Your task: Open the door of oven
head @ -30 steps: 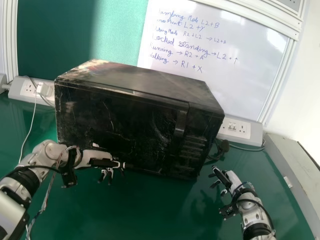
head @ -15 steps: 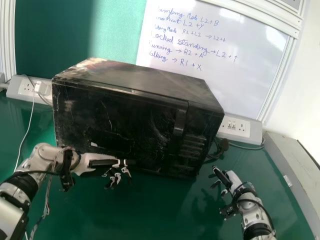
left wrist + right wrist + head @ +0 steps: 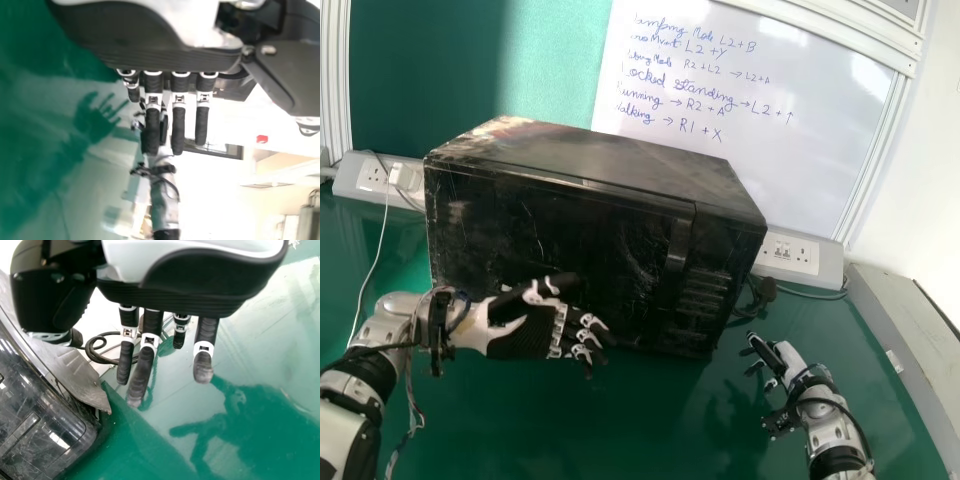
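"Oven point(image 3: 550, 225), right in the middle of the frame, sitting on the green counter point(image 3: 630, 430). Is the door shut?"

"It looks it, yes. The handle point(image 3: 679, 245) stands upright, right of centre on the front."

"And the robot's left hand point(image 3: 525, 332)?"

"Lower left of the frame, in front of the oven's lower front. Its fingers point(image 3: 177, 130) are extended side by side, slightly spread. Whether they touch the oven, I can't tell from here."

"What about the right hand point(image 3: 784, 362)?"

"Lower right, over the counter and apart from the oven. Those fingers point(image 3: 140, 372) are spread too, reaching out with gaps between them."

"I see a whiteboard point(image 3: 750, 95) with blue writing, up at the top right."

"Right, behind the oven. And a socket strip point(image 3: 795, 254) beside the oven's right end."
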Controlling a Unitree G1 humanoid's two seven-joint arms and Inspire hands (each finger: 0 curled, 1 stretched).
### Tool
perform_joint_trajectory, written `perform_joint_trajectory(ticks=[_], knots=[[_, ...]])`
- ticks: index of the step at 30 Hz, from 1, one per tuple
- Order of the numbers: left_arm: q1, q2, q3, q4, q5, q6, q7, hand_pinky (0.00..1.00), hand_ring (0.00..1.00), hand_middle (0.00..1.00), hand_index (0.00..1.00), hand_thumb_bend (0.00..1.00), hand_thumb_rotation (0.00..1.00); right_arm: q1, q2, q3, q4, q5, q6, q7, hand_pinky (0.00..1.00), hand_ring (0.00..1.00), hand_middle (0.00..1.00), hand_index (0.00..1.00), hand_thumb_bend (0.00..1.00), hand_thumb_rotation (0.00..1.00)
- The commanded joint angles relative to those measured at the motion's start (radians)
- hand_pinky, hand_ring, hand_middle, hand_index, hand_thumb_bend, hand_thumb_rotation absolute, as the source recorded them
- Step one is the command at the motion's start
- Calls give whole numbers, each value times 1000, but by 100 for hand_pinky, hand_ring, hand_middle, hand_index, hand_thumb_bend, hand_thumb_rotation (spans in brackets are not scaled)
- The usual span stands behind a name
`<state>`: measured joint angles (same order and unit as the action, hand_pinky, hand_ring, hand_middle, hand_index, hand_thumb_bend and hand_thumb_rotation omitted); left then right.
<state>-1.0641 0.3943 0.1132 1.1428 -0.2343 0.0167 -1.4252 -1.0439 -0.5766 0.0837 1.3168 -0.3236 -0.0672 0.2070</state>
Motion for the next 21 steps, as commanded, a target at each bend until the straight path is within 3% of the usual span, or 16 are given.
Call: perform_joint_trajectory(ticks=[1, 8, 13, 21], knots=[[2, -8, 29, -7, -32, 37, -19, 42, 54, 64, 70, 100, 62, -13, -10, -1, 1, 4, 1, 6, 12, 18, 31, 62, 60, 51], [23, -33, 89, -26, -97, 23, -57, 43, 55, 66, 70, 100, 81, -12, -13, 7, 1, -4, -7, 4, 13, 19, 31, 62, 59, 53], [36, -50, 120, -39, -130, 16, -58, 47, 68, 75, 74, 100, 90, -12, -12, 3, 2, 1, -4, 5, 12, 19, 31, 61, 61, 53], [43, -62, 137, -49, -150, -2, -36, 59, 87, 90, 87, 100, 95, -14, -11, 6, 0, -2, 1, 2, 12, 19, 31, 62, 61, 53]])
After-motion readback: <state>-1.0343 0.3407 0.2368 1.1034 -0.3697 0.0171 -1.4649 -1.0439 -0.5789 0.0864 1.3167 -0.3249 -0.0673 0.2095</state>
